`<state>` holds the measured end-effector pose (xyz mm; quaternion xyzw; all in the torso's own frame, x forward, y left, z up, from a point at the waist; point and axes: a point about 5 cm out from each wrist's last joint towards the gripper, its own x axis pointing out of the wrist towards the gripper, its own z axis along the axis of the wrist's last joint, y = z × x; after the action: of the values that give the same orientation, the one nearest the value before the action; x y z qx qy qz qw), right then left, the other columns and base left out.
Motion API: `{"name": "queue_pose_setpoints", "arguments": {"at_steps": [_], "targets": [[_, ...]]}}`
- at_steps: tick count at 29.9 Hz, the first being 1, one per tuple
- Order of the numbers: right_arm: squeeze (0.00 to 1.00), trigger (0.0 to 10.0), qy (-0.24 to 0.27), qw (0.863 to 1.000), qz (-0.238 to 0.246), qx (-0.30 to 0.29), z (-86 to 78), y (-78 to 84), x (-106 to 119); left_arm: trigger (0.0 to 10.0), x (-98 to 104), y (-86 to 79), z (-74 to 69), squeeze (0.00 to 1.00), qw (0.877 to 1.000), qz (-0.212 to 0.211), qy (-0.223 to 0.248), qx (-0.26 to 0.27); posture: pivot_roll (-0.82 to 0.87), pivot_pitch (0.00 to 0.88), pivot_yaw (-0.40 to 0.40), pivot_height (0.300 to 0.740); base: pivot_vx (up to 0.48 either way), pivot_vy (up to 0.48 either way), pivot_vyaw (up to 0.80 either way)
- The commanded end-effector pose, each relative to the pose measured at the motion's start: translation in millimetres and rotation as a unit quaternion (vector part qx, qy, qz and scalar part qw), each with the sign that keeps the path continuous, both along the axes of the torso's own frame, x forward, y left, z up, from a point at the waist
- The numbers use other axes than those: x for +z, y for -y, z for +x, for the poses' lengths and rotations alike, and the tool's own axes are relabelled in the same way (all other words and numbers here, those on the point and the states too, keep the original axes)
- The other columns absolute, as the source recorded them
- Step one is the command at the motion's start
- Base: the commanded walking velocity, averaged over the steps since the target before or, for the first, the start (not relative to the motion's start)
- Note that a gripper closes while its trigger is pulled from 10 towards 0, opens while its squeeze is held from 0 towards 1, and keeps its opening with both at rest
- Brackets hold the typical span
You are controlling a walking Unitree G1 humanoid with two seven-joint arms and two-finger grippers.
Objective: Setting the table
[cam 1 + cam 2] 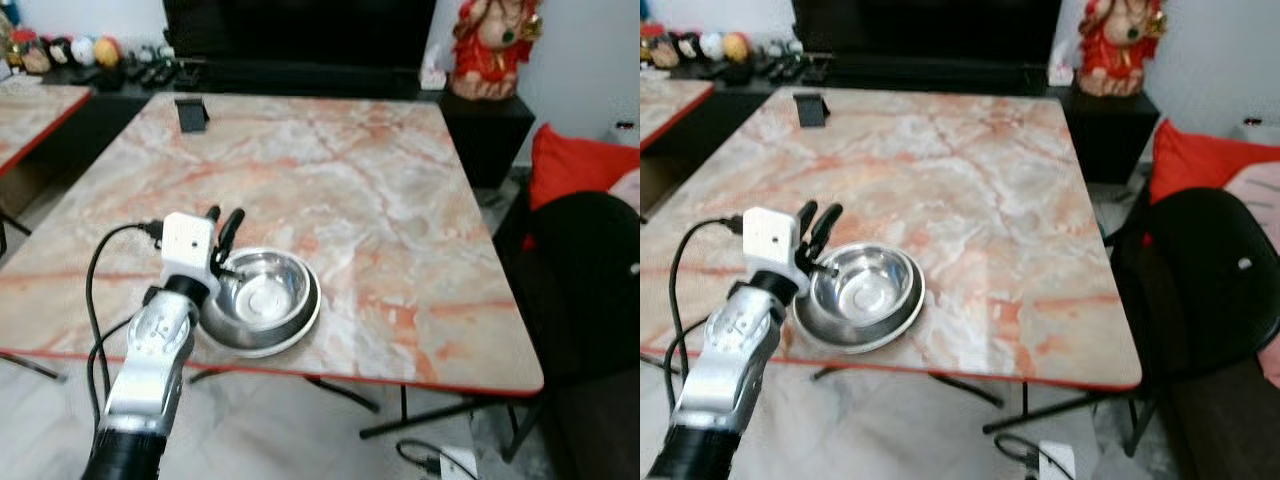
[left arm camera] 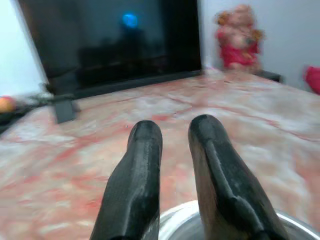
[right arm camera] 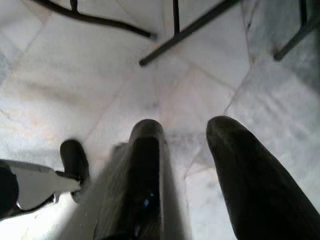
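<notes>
A steel bowl (image 1: 262, 298) is sitting on the marble-patterned table (image 1: 350, 190), close to the near red-trimmed edge and toward the robot's left side of it. The bowl seems to be nested in a second, shallower steel dish, though the blur is making that hard to confirm. The left claw (image 1: 224, 228) is reaching over the near edge of the table and poising at the bowl's left rim, its two black fingers (image 2: 140, 165) pointing away from the robot toward the far end of the table. In the left wrist view the fingers are standing a little apart with only a narrow gap between them, nothing is sitting between the tips, and the bowl's rim is showing just below them, so the claw is looking released rather than clamped on the rim. The right claw (image 3: 187, 132) is hanging idle beside the table, pointing down at the pale tiled floor (image 3: 75, 85), its fingers spread with nothing held. At the far end of the table a small dark stand (image 1: 191, 113) is resting near the edge, a red figurine (image 1: 492, 45) is standing on a dark cabinet beyond, and a black chair (image 1: 585, 280) is sitting at the table's right.
</notes>
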<state>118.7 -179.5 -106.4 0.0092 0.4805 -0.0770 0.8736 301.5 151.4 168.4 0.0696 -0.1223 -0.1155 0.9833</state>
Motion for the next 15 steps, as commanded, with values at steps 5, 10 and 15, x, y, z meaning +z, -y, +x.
{"name": "queue_pose_setpoints", "arguments": {"at_steps": [5,10,15], "targets": [[0.00,10.0,-0.003,1.000,-0.002,0.001,-0.9,2.1,-0.2,10.0,2.3,0.6,0.0,0.00,1.000,0.008,0.005,0.001,0.02,0.000,-0.045,0.740,0.000,0.446,0.00],[0.00,10.0,-0.002,1.000,-0.003,0.003,-1.1,2.8,-0.1,10.0,1.8,1.3,-0.6,0.00,1.000,0.005,0.006,0.004,0.02,0.000,-0.045,0.740,0.000,0.459,0.00],[0.00,10.0,-0.003,1.000,-0.003,0.002,-1.4,2.9,-0.2,10.0,2.1,2.2,-0.5,0.00,1.000,0.006,0.006,0.001,0.01,0.000,-0.044,0.740,0.000,0.480,0.00]]}}
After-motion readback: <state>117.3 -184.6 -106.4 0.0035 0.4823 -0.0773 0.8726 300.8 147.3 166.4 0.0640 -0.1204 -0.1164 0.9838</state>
